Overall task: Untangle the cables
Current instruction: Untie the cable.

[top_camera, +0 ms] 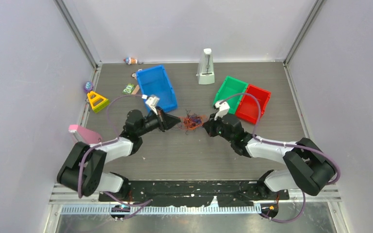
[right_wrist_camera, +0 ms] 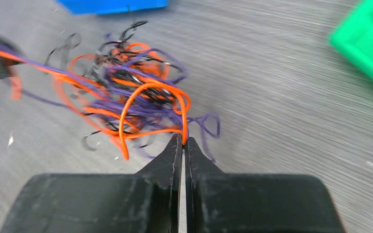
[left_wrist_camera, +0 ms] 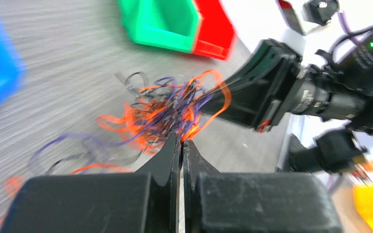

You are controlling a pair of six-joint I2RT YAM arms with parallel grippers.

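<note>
Table (top_camera: pixel 175 160) centre holds the cables (top_camera: pixel 191 121): one knotted clump of orange, purple and black strands, with the blue bin (top_camera: pixel 156 87) at its 11 o'clock. The left gripper (top_camera: pixel 177 122) at the clump's 9 o'clock and the right gripper (top_camera: pixel 205 127) at its 3 o'clock each have their fingers pressed together, pinching strands at opposite edges. The risk, as I judge it, is that a straight pull apart would cinch the knot tighter. A thin strand could also slip from the tips, letting the clump drag after one arm. The clump's long axis runs from 9 to 3 o'clock, stretched between the tips, with neither end leading.
</note>
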